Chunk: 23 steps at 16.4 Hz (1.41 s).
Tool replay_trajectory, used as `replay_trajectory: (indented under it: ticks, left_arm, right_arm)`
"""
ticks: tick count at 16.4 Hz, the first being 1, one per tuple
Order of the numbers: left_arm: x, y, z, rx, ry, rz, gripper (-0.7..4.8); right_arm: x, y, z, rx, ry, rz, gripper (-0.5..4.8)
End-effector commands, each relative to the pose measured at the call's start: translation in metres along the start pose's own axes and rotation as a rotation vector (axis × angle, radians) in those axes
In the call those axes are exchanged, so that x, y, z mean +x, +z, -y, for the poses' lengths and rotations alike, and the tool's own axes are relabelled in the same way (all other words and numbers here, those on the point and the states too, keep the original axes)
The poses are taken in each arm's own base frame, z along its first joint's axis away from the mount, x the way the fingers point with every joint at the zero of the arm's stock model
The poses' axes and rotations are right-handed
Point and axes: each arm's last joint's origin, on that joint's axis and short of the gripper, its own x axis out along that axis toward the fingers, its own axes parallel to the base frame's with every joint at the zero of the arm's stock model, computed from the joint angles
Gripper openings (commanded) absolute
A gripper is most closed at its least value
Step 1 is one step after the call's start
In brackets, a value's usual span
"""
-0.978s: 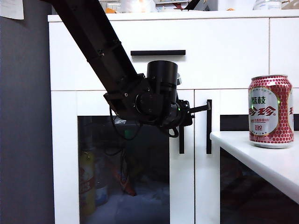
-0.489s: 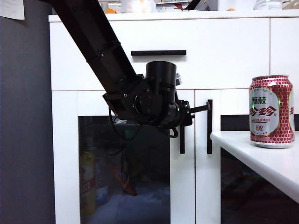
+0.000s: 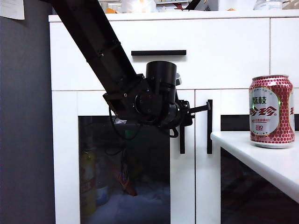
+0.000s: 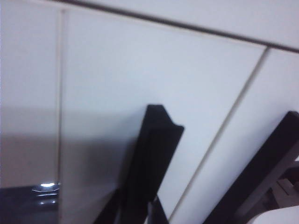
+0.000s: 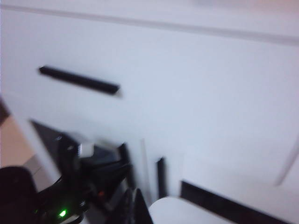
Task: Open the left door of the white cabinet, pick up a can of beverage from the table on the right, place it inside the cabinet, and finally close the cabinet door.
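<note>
A: Where's your left gripper [image 3: 186,114]?
B: At the vertical handle [image 3: 181,139] of the left door [image 3: 124,156] of the cabinet [image 3: 224,56]. The wrist view shows the handle [image 4: 148,163] close up against the white frame, and the jaws look closed on it. The door sits flush, not swung out.
A: And your right gripper [image 5: 135,207]?
B: Only the blurred right wrist view shows it, as dark fingertips pressed together with nothing between them. It faces the cabinet front, with the drawer handle [image 5: 78,80] ahead and the rounded table [image 5: 180,211] edge close by.
A: The can [image 3: 270,111]?
B: You have it standing upright on the table [image 3: 261,161] at the right, near the edge, well apart from both grippers. Through the dark glass you can make out some items, too dim to name.
</note>
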Motion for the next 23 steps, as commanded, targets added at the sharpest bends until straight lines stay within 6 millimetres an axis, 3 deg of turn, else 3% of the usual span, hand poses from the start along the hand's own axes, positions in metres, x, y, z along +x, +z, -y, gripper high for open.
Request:
replay_trajectory:
  ticks: [1,6,8,11,14,17,19,23]
  left_arm:
    - [-0.001,0.001,0.007,-0.047,-0.061,-0.003,-0.06]
    - [-0.001,0.002,0.008,-0.052,-0.058,0.012,-0.06]
    - [-0.002,0.006,0.007,-0.067,-0.004,0.072,-0.06]
    - [-0.018,-0.004,0.003,-0.063,0.136,0.086,-0.06]
    - [-0.043,-0.013,0.006,-0.037,0.121,0.025,-0.06]
    - [-0.074,-0.002,0.011,-0.037,0.092,0.023,-0.06]
    - [-0.095,0.009,0.013,-0.036,0.077,0.018,-0.06]
    - [-0.134,0.023,0.006,-0.029,0.062,0.003,-0.06]
  right_arm:
    - [0.018,-0.006,0.008,0.008,0.016,-0.009,-0.05]
    - [0.051,-0.023,0.017,0.025,0.038,-0.051,-0.05]
    - [0.054,-0.023,0.017,0.019,0.044,-0.042,-0.05]
    - [0.054,-0.018,0.016,-0.012,0.044,0.002,-0.05]
    - [0.055,-0.018,0.016,-0.032,0.044,0.001,-0.05]
    - [0.058,-0.02,0.017,-0.031,0.057,0.0,-0.05]
    - [0.072,-0.028,0.016,-0.022,0.111,-0.023,-0.05]
    - [0.12,-0.053,0.007,0.051,0.237,-0.14,-0.05]
